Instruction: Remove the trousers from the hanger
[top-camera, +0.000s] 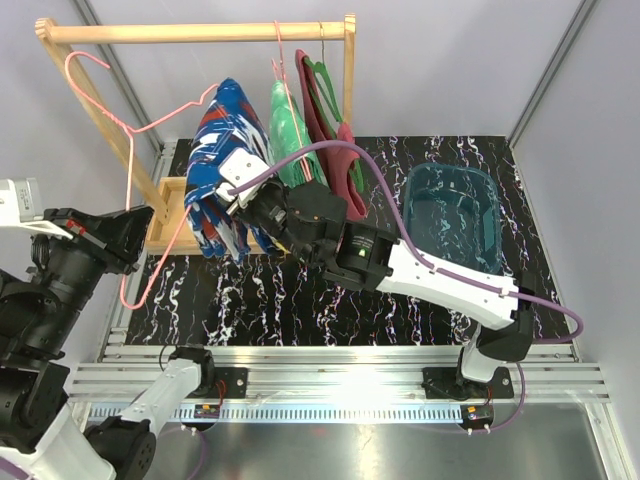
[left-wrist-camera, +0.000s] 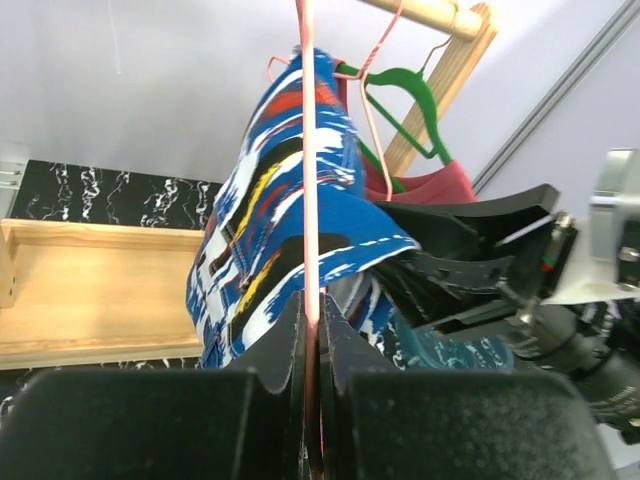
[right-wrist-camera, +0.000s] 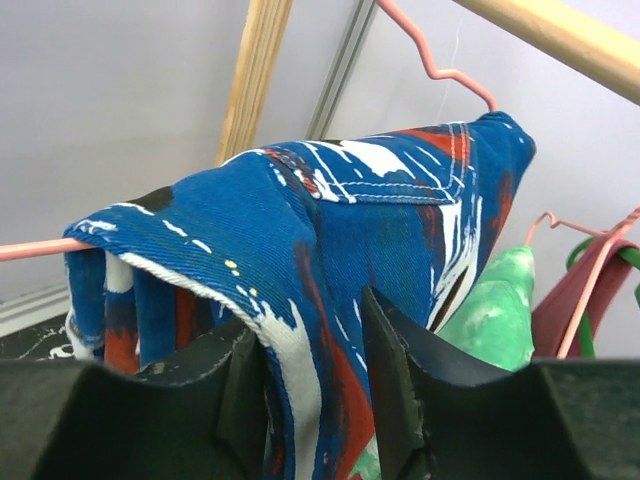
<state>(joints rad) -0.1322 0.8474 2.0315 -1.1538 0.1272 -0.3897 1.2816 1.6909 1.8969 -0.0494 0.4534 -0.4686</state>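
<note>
The blue trousers (top-camera: 225, 165) with red and white splashes hang folded over a pink wire hanger (top-camera: 128, 160). My left gripper (top-camera: 140, 222) is shut on the hanger's wire, which the left wrist view shows pinched between the jaws (left-wrist-camera: 312, 325), with the blue trousers (left-wrist-camera: 270, 210) draped just beyond. My right gripper (top-camera: 240, 222) is partly open around a fold of the blue trousers (right-wrist-camera: 350, 220), with cloth filling the gap in the right wrist view (right-wrist-camera: 315, 360). The green mottled trousers (top-camera: 288, 135) hang on a second pink hanger just right of them and also show in the right wrist view (right-wrist-camera: 490, 300).
A wooden rack (top-camera: 200, 32) stands at the back left, its base (top-camera: 170, 215) on the black marbled table. A maroon cloth (top-camera: 335, 130) hangs on a green hanger. A teal basin (top-camera: 452, 215) sits at the right. The right arm (left-wrist-camera: 480, 270) lies close to the left gripper.
</note>
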